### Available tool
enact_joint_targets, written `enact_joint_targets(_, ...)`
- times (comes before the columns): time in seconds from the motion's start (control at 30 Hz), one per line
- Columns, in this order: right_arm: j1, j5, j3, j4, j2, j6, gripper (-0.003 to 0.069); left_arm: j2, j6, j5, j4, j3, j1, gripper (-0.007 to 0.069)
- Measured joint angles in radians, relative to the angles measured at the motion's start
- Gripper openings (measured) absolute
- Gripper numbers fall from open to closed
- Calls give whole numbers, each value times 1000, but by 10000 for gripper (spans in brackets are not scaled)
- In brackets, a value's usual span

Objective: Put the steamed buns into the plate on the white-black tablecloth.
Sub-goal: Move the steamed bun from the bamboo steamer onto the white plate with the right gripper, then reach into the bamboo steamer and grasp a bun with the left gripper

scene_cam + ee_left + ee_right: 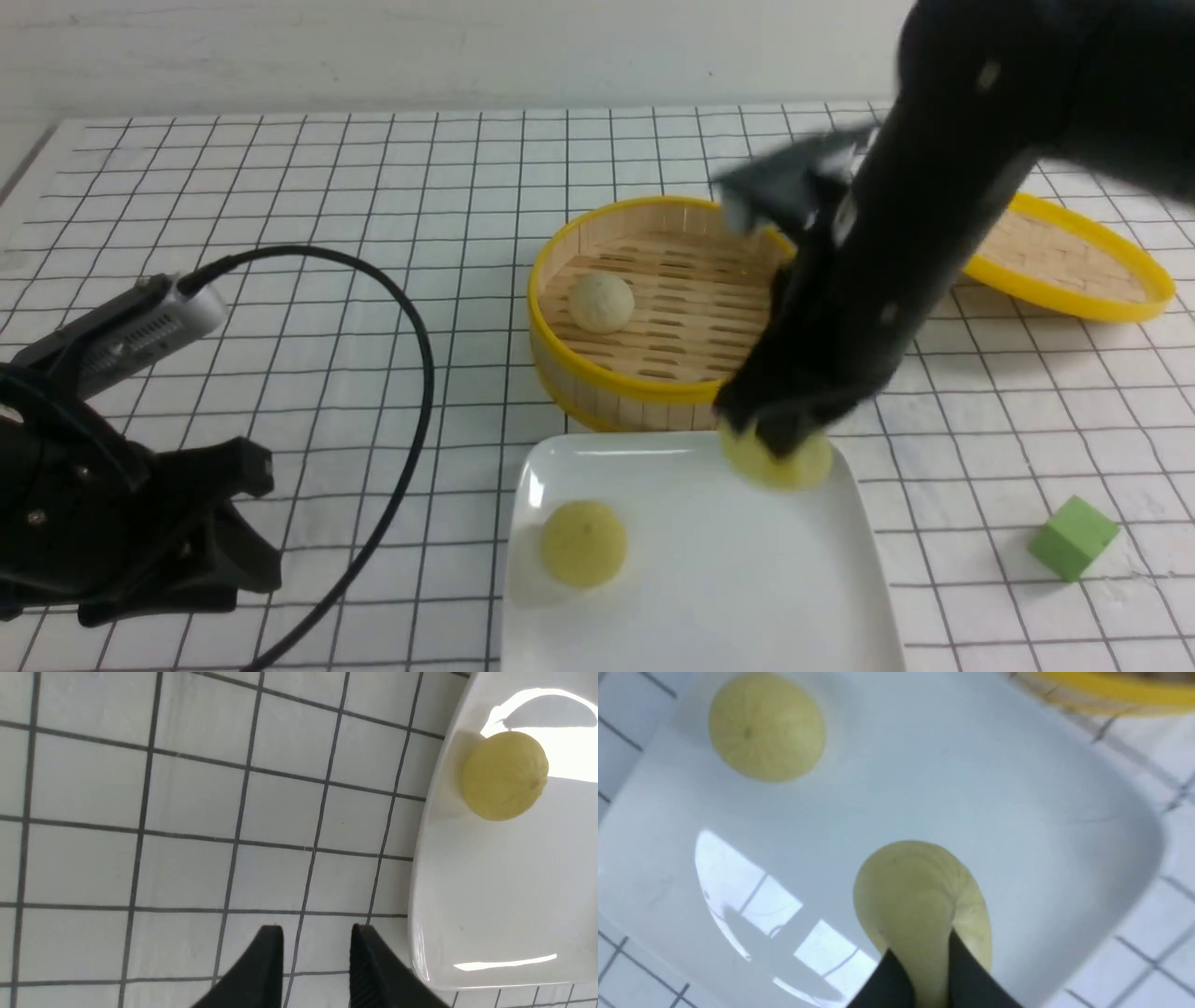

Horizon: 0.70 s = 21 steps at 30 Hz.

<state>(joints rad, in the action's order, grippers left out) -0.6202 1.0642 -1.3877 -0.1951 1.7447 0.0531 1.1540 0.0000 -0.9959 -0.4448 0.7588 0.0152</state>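
At the far left, the left end effector (254, 523) hangs low over the white-black tablecloth (280, 187) that covers the tabletop. Its 2 fingers are a little apart with nothing between them, near the plate's left edge. On the white plate (709, 579), toward its left side, 1 pale yellow bun (583, 543) sits free, well apart from both end effectors. Behind the plate, the off-white bun (601, 301) lies untouched in the left half of the bamboo steamer basket (534, 308).

Further right, the right end effector (780, 439) is clamped on the second yellow bun (789, 467), low over the plate's far right corner. That bun hangs clear of the glaze. In the right wrist view its dough bulges around the 2 fingertips (966, 975). From that, these buns look soft, light and easily dented. A gentle squeeze across the widest part of the dome, low on its sides, seems the safest hold, since the rounded top could slip free.

Rightmost lie the bamboo lid (1074, 252) and, nearer, a green cube (1074, 537).
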Motion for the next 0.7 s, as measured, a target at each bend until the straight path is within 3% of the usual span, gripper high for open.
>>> enact_joint_targets(0.1, -68, -145, 146, 36, 12, -68, 118, 0, 0, 0, 2, 0, 0, 237)
enact_joint_targets(0.2, -100, -229, 211, 70, 28, -108, 275, 0, 0, 1, 2, 1, 0, 239)
enact_joint_targets(0.23, -101, -229, 213, 71, 28, -110, 286, 0, 0, 1, 2, 1, 0, 240)
enact_joint_targets(0.3, -105, -219, 202, 71, 20, -114, 410, 0, 6, -4, 2, 1, 0, 241)
enact_joint_targets(0.4, -105, -141, 151, 94, -27, -114, 470, 1, 21, -28, 2, 13, 0, 243)
enact_joint_targets(0.5, -105, 1, 79, 173, -135, -114, 428, 10, 42, -56, 2, 66, 0, 243)
enact_joint_targets(0.57, -105, 88, 62, 233, -225, -125, 323, 26, 67, -67, 1, 111, 0, 243)
enact_joint_targets(0.6, -105, 95, 62, 239, -234, -128, 309, 29, 72, -68, -1, 120, 0, 243)
enact_joint_targets(0.63, -105, 138, 65, 274, -316, -150, 174, 54, 91, -73, -16, 150, -1, 243)
enact_joint_targets(0.7, -105, 153, 91, 297, -390, -175, 58, 89, 118, -83, -34, 180, -14, 243)
